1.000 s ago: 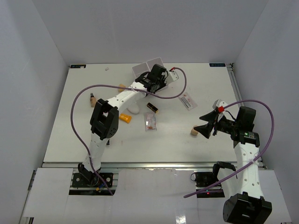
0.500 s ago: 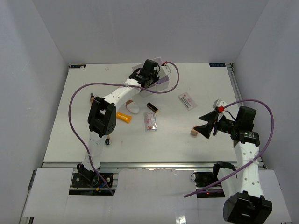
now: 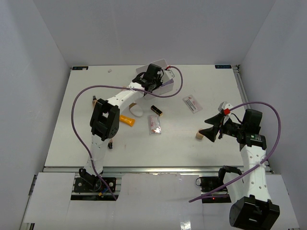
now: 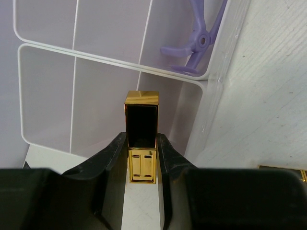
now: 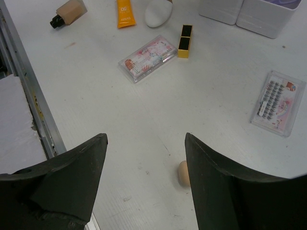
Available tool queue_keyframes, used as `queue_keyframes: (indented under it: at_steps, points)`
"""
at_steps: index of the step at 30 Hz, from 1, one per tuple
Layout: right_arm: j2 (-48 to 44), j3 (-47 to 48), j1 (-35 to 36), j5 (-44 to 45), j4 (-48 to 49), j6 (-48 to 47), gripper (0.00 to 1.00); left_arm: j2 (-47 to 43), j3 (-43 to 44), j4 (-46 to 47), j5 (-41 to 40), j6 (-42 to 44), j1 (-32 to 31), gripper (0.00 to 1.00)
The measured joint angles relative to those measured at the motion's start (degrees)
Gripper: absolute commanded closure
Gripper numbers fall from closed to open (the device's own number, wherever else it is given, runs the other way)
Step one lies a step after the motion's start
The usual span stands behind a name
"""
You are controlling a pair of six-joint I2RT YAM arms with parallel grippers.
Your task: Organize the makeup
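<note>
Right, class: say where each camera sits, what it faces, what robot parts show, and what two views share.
Top external: above and behind, looking down at the table; left arm and right arm show.
Left wrist: left arm, facing the white box; left tool grips the held lipstick.
Right wrist: right arm, looking down; open right tool frames a beige sponge.
Shared: top and right wrist show the loose lipstick.

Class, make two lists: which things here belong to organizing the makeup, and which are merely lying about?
Makeup job: gripped lipstick, loose lipstick, orange tube, tan bottle, pink palette, lash packet, white sponge, beige sponge, white box.
Other: purple piece inside the box.
</note>
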Motion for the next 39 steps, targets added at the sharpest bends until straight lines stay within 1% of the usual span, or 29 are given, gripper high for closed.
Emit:
queue_keyframes:
  at_steps: [3, 7, 15, 17, 18, 21, 22, 23, 24, 26, 28, 31, 34, 36, 39]
  points:
    - [0.0, 0.0, 0.0, 0.0, 0.0, 0.0, 0.28, 0.0, -0.5, 0.0, 0.0, -0.7, 0.0, 0.48]
    - [0.0, 0.0, 0.0, 0.1, 0.0, 0.0, 0.28, 0.0, -1.0, 0.0, 0.0, -1.4, 0.0, 0.43]
    - [0.0, 0.0, -0.3, 0.2, 0.0, -0.1, 0.27, 0.0, -1.1, 0.2, -0.3, -2.8, -0.2, 0.37]
    - [0.0, 0.0, -0.4, 0.2, 0.0, -0.3, 0.26, -0.3, -1.1, 0.2, -0.5, -3.7, -0.4, 0.32]
    - [0.0, 0.0, -0.4, 0.2, 0.0, -0.4, 0.24, -0.6, -1.3, 0.2, -0.7, -4.4, -0.6, 0.29]
    - [0.0, 0.0, -0.4, -0.1, -1.0, -2.4, 0.20, -4.3, -4.1, 0.2, -0.6, -7.7, -1.4, 0.20]
    - [0.1, -0.1, -0.4, -0.3, -1.3, -3.5, 0.20, -6.7, -6.1, 0.8, -0.2, -9.6, -1.6, 0.16]
    - [0.2, -0.1, -0.2, -0.3, -1.7, -4.3, 0.20, -10.4, -9.6, 1.2, 0.2, -11.8, -1.7, 0.05]
    - [0.6, -0.1, 0.4, 0.0, -1.9, -5.0, 0.20, -13.6, -12.7, 1.3, 1.2, -14.3, -1.9, 0.02]
    - [1.9, 0.0, 3.0, 1.1, -2.0, -5.4, 0.20, -25.7, -22.6, 1.2, 4.1, -18.6, -2.0, 0.02]
    - [3.7, 0.0, 7.5, 4.3, -1.4, -4.5, 0.20, -36.0, -28.5, 0.3, 8.5, -23.8, -1.3, 0.02]
    - [8.8, 2.9, 17.8, 12.6, 0.1, -1.1, 0.19, -52.3, -40.3, 4.4, 17.2, -32.3, 1.8, 0.02]
    - [19.0, 11.1, 28.7, 22.4, 0.7, 2.7, 0.18, -65.8, -53.1, 7.3, 24.5, -39.6, 6.8, 0.02]
    - [26.2, 17.7, 33.5, 27.7, 3.0, 4.7, 0.18, -69.8, -58.8, 7.5, 27.2, -42.7, 9.1, 0.02]
    - [39.1, 30.0, 38.8, 36.6, 1.8, 9.0, 0.17, -70.8, -63.3, 7.6, 27.9, -46.0, 9.7, 0.02]
